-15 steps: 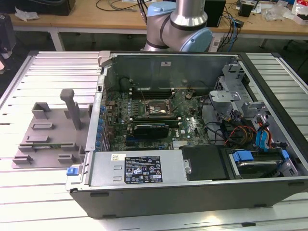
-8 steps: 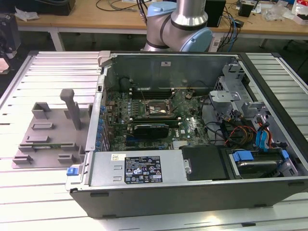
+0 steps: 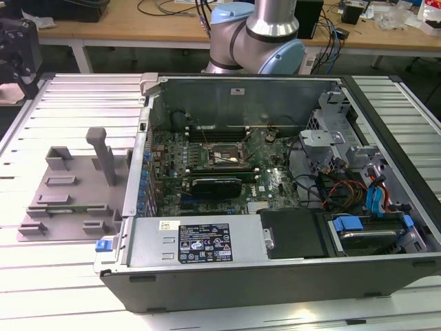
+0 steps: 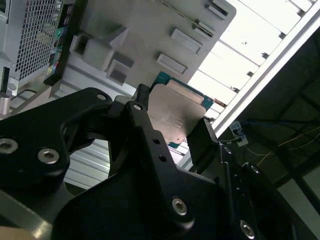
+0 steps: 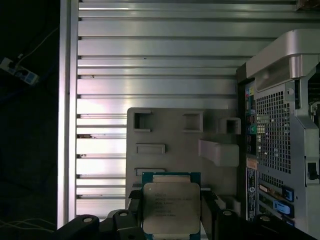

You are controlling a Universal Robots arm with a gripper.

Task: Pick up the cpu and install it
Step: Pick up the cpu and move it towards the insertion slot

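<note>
Tool (image 5: 171, 202) is clamped on the cpu (image 5: 171, 209) by two opposite edges, one finger on each side, metal top facing the camera in both wrist views. The chip looks to be in the air rather than seated; we can't tell for sure that it is clear of the grey fixture plate (image 5: 170, 135) under it. The plate lies on the slatted bench (image 5: 150, 50), just beside the open computer case (image 3: 275, 269). We judge the step in hand to be the carry of the chip – hold it flat, grip on the rim only, no twist between the fingers (image 4: 202, 137), since any skew would spoil seating. The socket frame (image 3: 227, 155) sits low on the motherboard, well inside the case and well apart from the plate in the exterior view. In the way – the case's side wall (image 3: 141, 158) between plate and board, and the tall grey post (image 3: 103, 155) standing on the plate. Loose cables (image 3: 337, 189) and the drive cage (image 3: 331, 131) crowd the exterior view's right of the socket. A power strip (image 5: 17, 70) lies off the bench edge; we judge it irrelevant.
</note>
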